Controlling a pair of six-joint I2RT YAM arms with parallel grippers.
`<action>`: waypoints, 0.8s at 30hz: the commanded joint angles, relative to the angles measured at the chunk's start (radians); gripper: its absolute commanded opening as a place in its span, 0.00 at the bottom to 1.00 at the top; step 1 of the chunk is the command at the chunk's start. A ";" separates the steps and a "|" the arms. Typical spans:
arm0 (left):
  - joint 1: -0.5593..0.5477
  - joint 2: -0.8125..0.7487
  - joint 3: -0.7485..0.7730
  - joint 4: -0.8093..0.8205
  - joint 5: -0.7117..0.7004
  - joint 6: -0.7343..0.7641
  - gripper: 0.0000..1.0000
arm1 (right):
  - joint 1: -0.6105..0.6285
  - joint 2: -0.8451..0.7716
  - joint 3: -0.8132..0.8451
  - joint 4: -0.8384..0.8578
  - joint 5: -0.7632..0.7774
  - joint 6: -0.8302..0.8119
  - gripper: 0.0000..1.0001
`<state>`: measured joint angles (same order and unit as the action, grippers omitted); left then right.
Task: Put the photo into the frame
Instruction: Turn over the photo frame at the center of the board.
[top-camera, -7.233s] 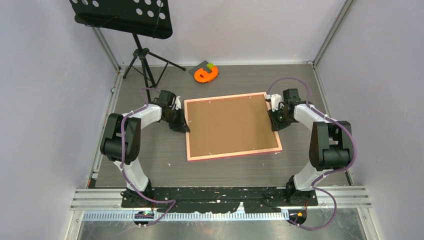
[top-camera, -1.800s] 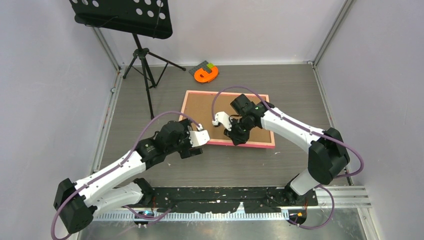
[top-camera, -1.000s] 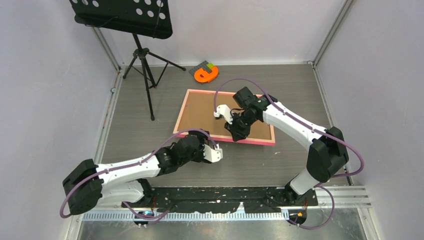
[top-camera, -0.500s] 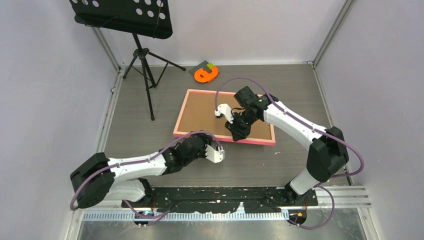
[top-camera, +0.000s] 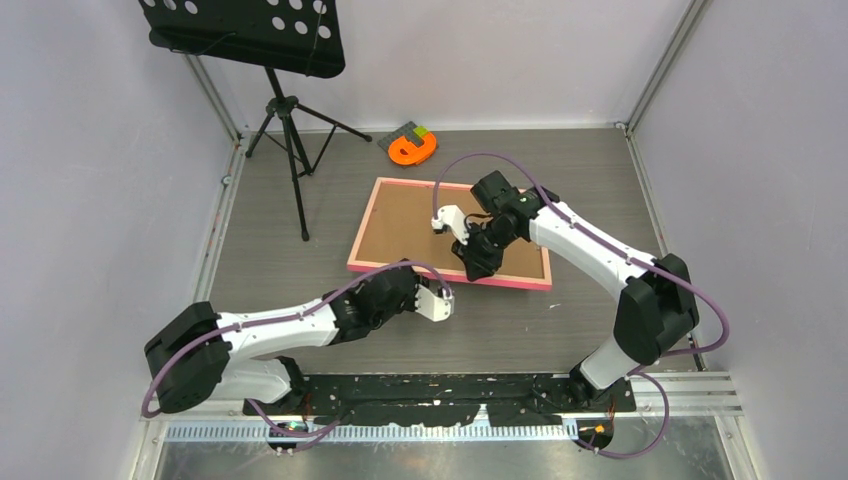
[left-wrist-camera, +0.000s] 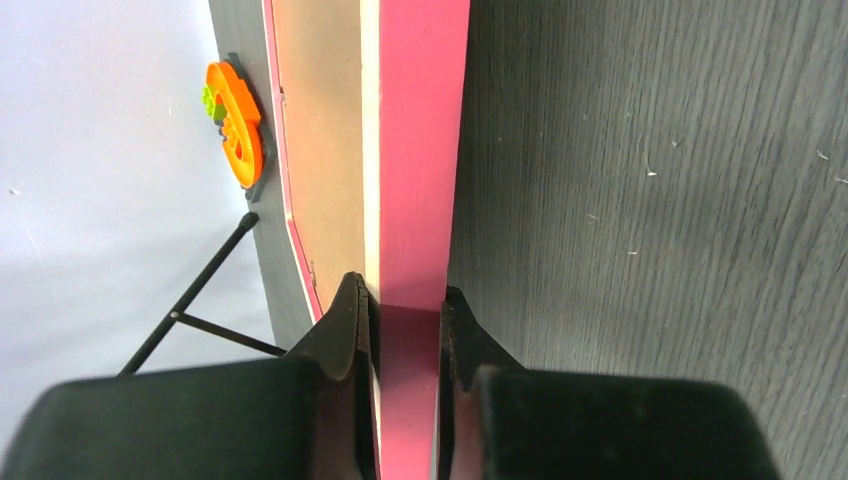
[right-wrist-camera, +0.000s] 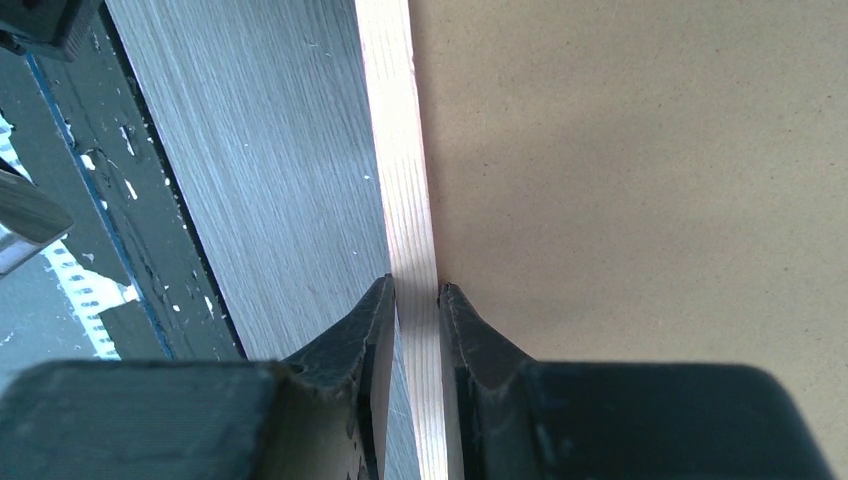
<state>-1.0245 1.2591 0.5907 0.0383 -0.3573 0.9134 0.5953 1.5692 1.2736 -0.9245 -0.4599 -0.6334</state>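
Observation:
The frame (top-camera: 362, 226) lies back side up on the table, its brown backing board (top-camera: 415, 220) showing inside the salmon-pink border. Its near edge looks raised, pink side face toward me. My left gripper (top-camera: 441, 296) is shut on that near edge; in the left wrist view the fingers (left-wrist-camera: 350, 315) pinch the pink rail (left-wrist-camera: 415, 150). My right gripper (top-camera: 477, 268) is shut on the same edge further right; its wrist view shows the pale wooden rail (right-wrist-camera: 395, 150) between the jaws, beside the board (right-wrist-camera: 620, 150). The photo is not in view.
An orange tape-like object (top-camera: 412, 148) lies at the back of the table and shows in the left wrist view (left-wrist-camera: 235, 125). A black music stand (top-camera: 290, 120) stands at the back left. Grey walls close in both sides; a metal rail runs along the near edge.
My left gripper has moved from the frame's left edge onto its near edge and shut on it. The right gripper keeps its hold; the frame has barely shifted.

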 joint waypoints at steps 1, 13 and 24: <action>-0.002 -0.016 0.048 0.030 -0.025 -0.052 0.00 | -0.011 -0.062 0.035 -0.003 -0.020 0.042 0.08; -0.002 -0.098 0.105 -0.035 -0.079 -0.103 0.00 | -0.034 -0.143 0.095 -0.032 0.042 0.092 0.79; -0.002 -0.162 0.204 -0.134 -0.085 -0.094 0.00 | -0.036 -0.279 0.148 -0.077 0.113 0.064 0.95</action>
<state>-1.0279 1.1534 0.7132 -0.1337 -0.3923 0.8452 0.5613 1.3533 1.3960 -0.9775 -0.3851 -0.5575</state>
